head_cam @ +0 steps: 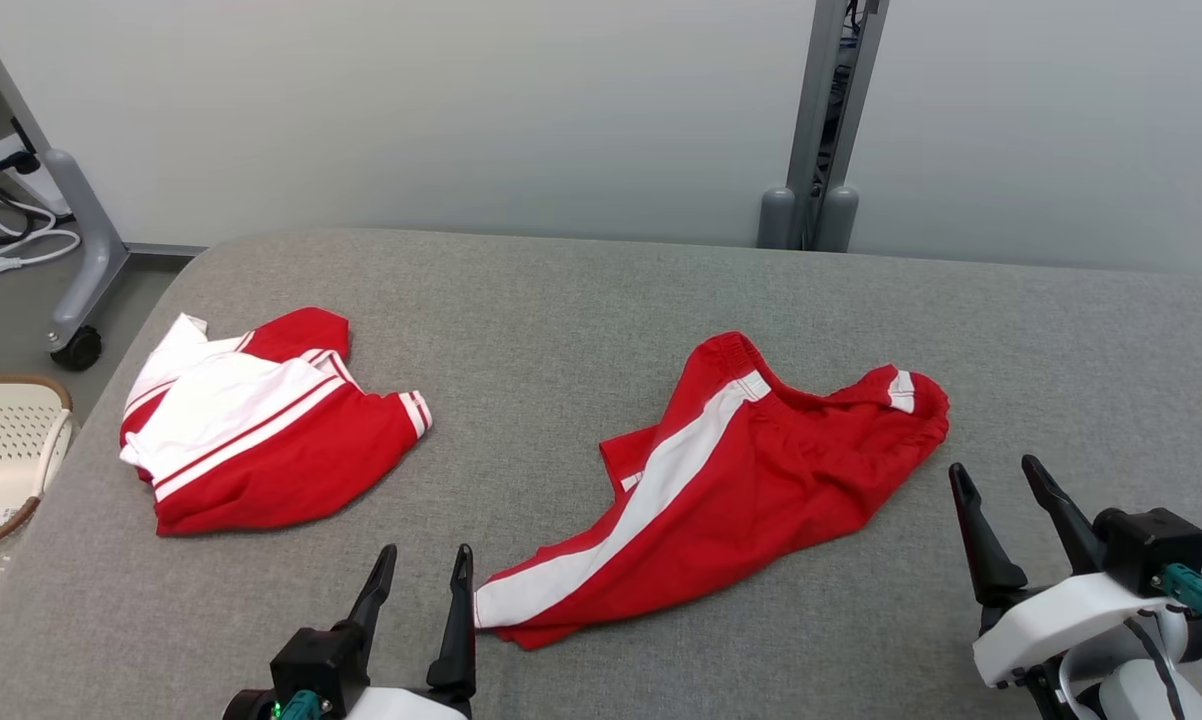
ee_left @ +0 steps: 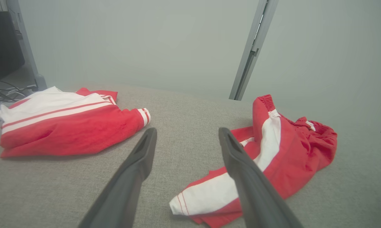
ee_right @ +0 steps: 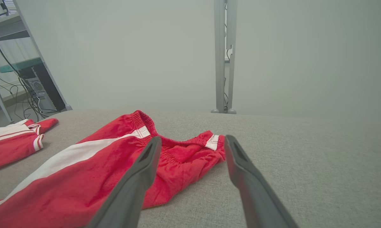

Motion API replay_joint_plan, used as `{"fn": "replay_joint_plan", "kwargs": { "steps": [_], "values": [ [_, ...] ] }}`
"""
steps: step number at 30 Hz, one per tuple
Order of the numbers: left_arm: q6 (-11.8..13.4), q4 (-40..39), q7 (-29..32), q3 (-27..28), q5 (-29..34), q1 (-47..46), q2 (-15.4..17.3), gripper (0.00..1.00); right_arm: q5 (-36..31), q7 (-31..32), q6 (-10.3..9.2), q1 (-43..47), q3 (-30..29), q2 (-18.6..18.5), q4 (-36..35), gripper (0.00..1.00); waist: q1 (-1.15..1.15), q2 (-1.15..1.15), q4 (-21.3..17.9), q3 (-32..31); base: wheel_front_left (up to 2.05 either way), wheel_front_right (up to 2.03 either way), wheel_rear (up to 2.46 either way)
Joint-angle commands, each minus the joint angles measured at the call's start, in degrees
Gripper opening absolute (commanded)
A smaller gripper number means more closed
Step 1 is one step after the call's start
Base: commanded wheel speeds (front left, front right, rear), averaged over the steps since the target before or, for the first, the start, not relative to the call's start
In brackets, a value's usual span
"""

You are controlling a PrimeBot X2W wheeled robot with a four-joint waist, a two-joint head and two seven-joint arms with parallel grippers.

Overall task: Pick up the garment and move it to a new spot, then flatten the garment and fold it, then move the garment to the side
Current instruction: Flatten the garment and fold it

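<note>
**Head view: two red-and-white garments on a grey tabletop, both pairs of jaws spread**

Head view, far left: a pale woven basket [head_cam: 6,440] sits on the floor below the tabletop's edge. Behind it are a grey frame leg [head_cam: 86,260] on a black caster and a tangle of cables [head_cam: 1,230].

The grey fabric-covered tabletop [head_cam: 561,320] runs across the rest of the picture. On its left part lies a folded garment [head_cam: 261,440], red with a white panel and thin red-and-white stripes, one cuffed sleeve end pointing right.

Next comes the left gripper [head_cam: 426,550] at the lower edge. Its jaws are spread and hold nothing, and they point up the picture over bare tabletop. Its right finger stands just beside the white hem of the crumpled garment [head_cam: 761,470]. In the left wrist view that finger overlaps the cloth further in from the hem, and I cannot tell whether they touch.

The crumpled garment lies at the middle of the tabletop, well apart from the folded one. It is red with a broad white side stripe. It stretches slantwise from the hem at the lower left to a gathered elastic waistband at the upper right, with its cloth rumpled and partly doubled over.

A grey post [head_cam: 826,120] stands behind it against the pale wall [head_cam: 461,100].

The right gripper [head_cam: 993,465] is at the lower right, near the waistband end and to the right of it. Its jaws are spread too and grip nothing. The right wrist view shows the waistband lying beyond its two fingers.
</note>
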Motion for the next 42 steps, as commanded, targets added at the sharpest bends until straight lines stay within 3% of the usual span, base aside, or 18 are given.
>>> {"fn": "replay_joint_plan", "kwargs": {
  "steps": [1, 8, 20, 31, 42],
  "values": [
    [-0.2, -0.2, -0.1, 0.1, 0.2, 0.0, 0.2, 1.0, -0.2, -0.3, 0.01, -0.1, 0.0, -0.2, -0.1, 1.0, 0.0, 0.0, 0.3, 0.0, 0.0, 0.0, 0.0],
    [-0.4, 0.3, -0.1, -0.8, 0.1, -0.6, 0.3, 1.0, 3.1, 1.7, 0.01, -5.1, 6.7, -2.8, 1.4, 1.0, 0.0, 0.0, 2.0, 1.1, 0.0, 0.0, 0.0],
    [-0.2, 0.0, -0.1, -3.8, -1.5, -4.5, 0.2, 1.0, 16.3, 11.3, 0.01, -23.6, 25.3, -12.6, 6.7, 1.0, 0.0, 0.0, 7.9, 8.0, 0.0, 0.0, 0.0],
    [0.7, -0.9, -0.1, -6.7, -3.6, -8.3, 0.2, 1.0, 29.6, 11.7, 0.01, -35.8, 43.2, -20.5, 9.7, 1.0, 0.0, 0.0, 12.8, 14.2, 0.0, 0.0, 0.0],
    [1.3, -1.1, -0.1, -7.9, -4.5, -9.6, 0.2, 1.0, 36.9, 10.7, 0.01, -41.5, 53.4, -22.2, 11.9, 1.0, 0.0, 0.0, 14.3, 15.9, 0.0, 0.0, 0.0]
  ]
}}
